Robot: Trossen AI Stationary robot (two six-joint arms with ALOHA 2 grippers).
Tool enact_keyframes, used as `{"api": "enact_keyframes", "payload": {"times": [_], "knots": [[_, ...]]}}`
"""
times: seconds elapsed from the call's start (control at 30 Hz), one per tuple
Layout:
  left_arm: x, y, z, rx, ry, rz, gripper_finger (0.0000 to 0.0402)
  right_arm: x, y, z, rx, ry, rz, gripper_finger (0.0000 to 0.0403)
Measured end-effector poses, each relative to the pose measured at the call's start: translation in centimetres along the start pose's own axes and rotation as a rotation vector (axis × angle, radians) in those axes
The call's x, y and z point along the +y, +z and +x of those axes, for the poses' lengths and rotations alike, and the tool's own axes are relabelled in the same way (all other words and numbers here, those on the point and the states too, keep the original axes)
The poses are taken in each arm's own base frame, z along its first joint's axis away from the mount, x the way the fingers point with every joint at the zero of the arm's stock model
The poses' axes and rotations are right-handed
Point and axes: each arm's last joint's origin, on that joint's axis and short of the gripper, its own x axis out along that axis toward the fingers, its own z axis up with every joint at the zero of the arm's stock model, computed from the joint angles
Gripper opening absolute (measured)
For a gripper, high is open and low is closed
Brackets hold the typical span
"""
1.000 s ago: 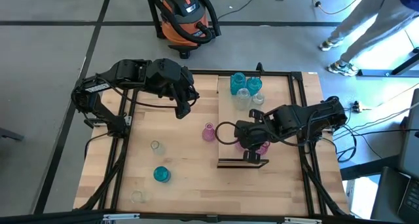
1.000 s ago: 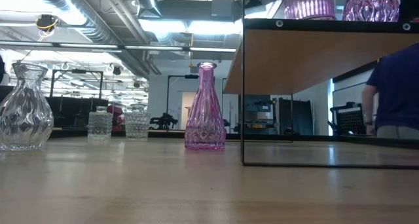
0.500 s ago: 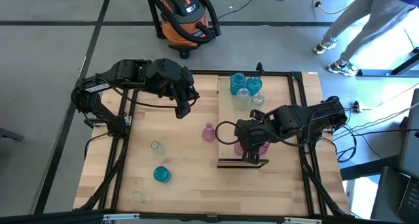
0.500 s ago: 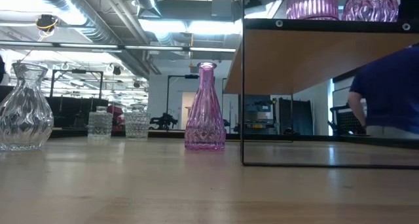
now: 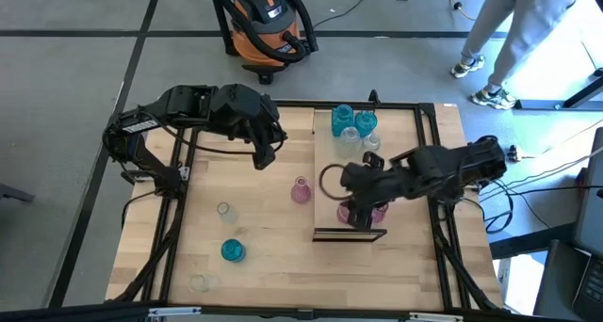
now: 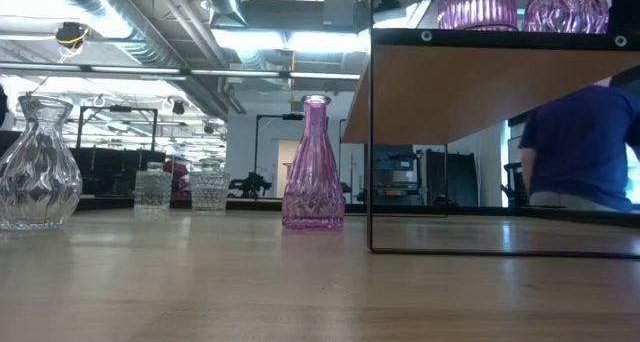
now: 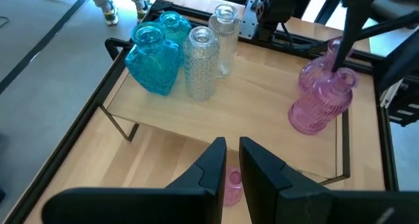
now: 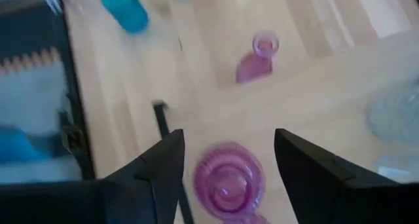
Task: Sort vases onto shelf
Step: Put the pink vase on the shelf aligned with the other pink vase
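The shelf (image 5: 325, 171) is a light-wood board on a black frame at the table's middle right. Two teal vases (image 5: 341, 120) and two clear vases (image 5: 350, 138) stand on their bases at its far end. Two pink vases (image 5: 377, 211) stand near its near end. My right gripper (image 8: 226, 165) hovers open above them, one finger on each side of a ribbed pink vase (image 8: 226, 185), with gaps on both sides. Another pink vase (image 5: 300, 190) stands on the table beside the shelf. My left gripper (image 5: 264, 157) hangs shut and empty over the table's far left part.
A clear vase (image 5: 224, 210), a teal vase (image 5: 232, 251) and another clear vase (image 5: 198, 282) stand on the table's near left. A black frame (image 5: 174, 209) rims the tabletop. A vacuum cleaner (image 5: 268, 21) and a person (image 5: 513, 21) are beyond the far edge.
My right arm has shifted a little toward the table's far edge above the shelf's pink vases. The person beyond the table has stayed in about the same spot. The vases on the table have stayed where they were.
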Motion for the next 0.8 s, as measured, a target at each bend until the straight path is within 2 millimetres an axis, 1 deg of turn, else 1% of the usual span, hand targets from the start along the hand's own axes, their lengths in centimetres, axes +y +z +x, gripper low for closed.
{"api": "enact_keyframes", "payload": {"times": [0.1,0.2,0.27,0.33,0.4,0.5,0.63,0.67,0.73,0.8], "knots": [[-0.2,-0.1,0.0,0.014,-0.046,-0.060,0.0037,-0.6,0.1,-1.8,-0.092,0.017,0.074,0.0218],[-0.6,-0.2,0.3,0.044,-0.103,-0.019,0.0037,-1.5,-0.1,-4.0,-0.171,0.031,0.165,0.0218],[-0.9,-0.6,0.7,0.084,-0.099,-0.002,0.0037,-2.0,-0.5,-5.4,-0.214,0.035,0.222,0.0218],[-1.1,-1.2,2.2,0.127,-0.080,0.005,0.0037,-2.2,-1.1,-6.6,-0.270,0.023,0.254,0.0218],[-1.1,-2.2,3.9,0.190,-0.070,0.030,0.0037,-2.2,-1.7,-7.8,-0.333,0.000,0.267,0.0218],[-1.0,-3.9,7.4,0.224,-0.076,0.033,0.0037,-2.1,-2.8,-9.5,-0.411,-0.016,0.274,0.0218],[0.1,-7.1,12.4,0.307,-0.185,-0.032,0.0039,-1.8,-4.2,-11.2,-0.494,-0.022,0.286,0.0218],[0.5,-7.8,13.4,0.316,-0.190,-0.052,0.0043,-1.7,-4.5,-11.6,-0.511,-0.020,0.292,0.0218],[1.3,-9.4,14.7,0.358,-0.173,-0.071,0.0058,-1.5,-5.1,-12.1,-0.537,-0.022,0.303,0.0218],[2.0,-9.9,15.6,0.337,-0.167,-0.084,0.0080,-1.2,-5.7,-12.3,-0.558,-0.033,0.306,0.0218]]}}
